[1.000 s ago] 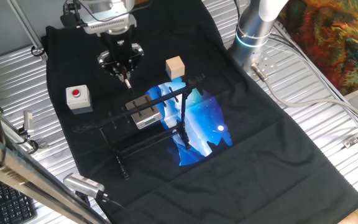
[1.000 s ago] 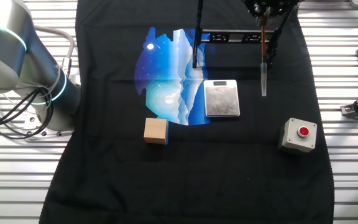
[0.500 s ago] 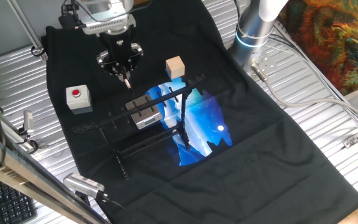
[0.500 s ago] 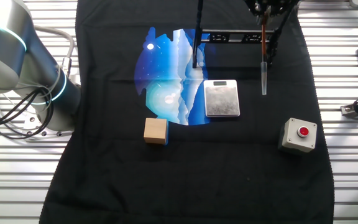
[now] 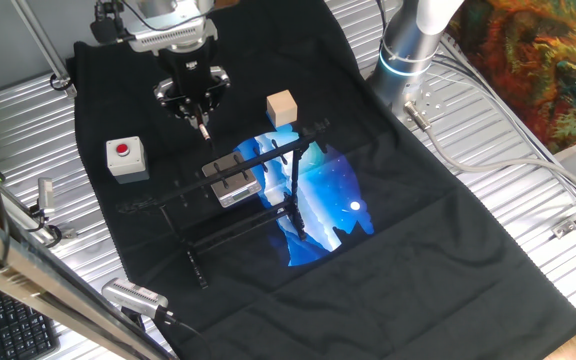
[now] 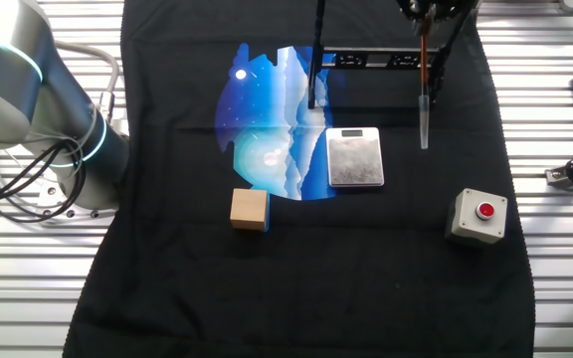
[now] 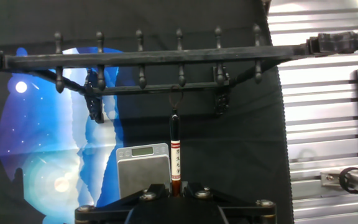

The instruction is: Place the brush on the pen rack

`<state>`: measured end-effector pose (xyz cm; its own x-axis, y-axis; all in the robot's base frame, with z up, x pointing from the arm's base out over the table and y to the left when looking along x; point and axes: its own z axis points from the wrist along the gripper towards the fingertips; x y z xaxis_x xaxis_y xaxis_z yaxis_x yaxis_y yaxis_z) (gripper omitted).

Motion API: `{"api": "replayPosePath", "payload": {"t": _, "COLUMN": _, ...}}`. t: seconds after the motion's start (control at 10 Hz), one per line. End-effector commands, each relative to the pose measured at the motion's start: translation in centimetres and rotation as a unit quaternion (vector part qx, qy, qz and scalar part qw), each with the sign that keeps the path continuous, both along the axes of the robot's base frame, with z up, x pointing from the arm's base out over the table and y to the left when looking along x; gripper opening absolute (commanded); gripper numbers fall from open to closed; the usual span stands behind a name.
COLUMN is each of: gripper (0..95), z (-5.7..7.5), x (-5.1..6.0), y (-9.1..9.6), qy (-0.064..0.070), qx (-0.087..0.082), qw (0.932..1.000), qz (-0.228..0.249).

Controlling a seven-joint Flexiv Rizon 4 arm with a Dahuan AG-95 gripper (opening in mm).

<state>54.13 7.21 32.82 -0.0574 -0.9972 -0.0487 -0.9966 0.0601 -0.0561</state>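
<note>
My gripper [image 5: 197, 108] is shut on the brush [image 5: 203, 128], a thin reddish-brown stick with a pale tip. It holds it above the black cloth, left of the wooden cube. The other fixed view shows the brush [image 6: 424, 94] hanging from the gripper [image 6: 428, 20], pale tip down. In the hand view the brush [image 7: 175, 152] runs from the gripper [image 7: 174, 186] toward the pen rack [image 7: 166, 57], a black frame with a row of pegs. Its looped end lies just under one peg. The rack [image 5: 268, 152] stands over the blue picture and also shows in the other fixed view [image 6: 366, 62].
A small grey scale with a display [image 5: 233, 178] [image 6: 355, 157] [image 7: 143, 163] sits beside the rack. A wooden cube [image 5: 281, 108] [image 6: 249, 210] and a grey box with a red button [image 5: 125, 157] [image 6: 479, 216] stand on the cloth. The arm's base [image 5: 408, 50] is at the table's side.
The gripper with the brush has shifted very slightly, a little up. Nothing else has moved.
</note>
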Motion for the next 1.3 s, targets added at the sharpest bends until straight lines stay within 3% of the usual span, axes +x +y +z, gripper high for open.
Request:
{"api": "replayPosePath", "payload": {"t": 0.1, "gripper": 0.0, "z": -0.02, "x": -0.01, "y": -0.10, "qy": -0.001, "qx": -0.004, "qw": 1.0000, "qz": -0.001}}
{"api": "replayPosePath", "payload": {"t": 0.6, "gripper": 0.0, "z": 0.32, "x": 0.22, "y": -0.46, "qy": -0.004, "qx": 0.004, "qw": 1.0000, "qz": 0.007}}
{"api": "replayPosePath", "payload": {"t": 1.3, "gripper": 0.0, "z": 0.44, "x": 0.22, "y": -0.47, "qy": -0.004, "qx": -0.006, "qw": 0.9997, "qz": 0.023}}
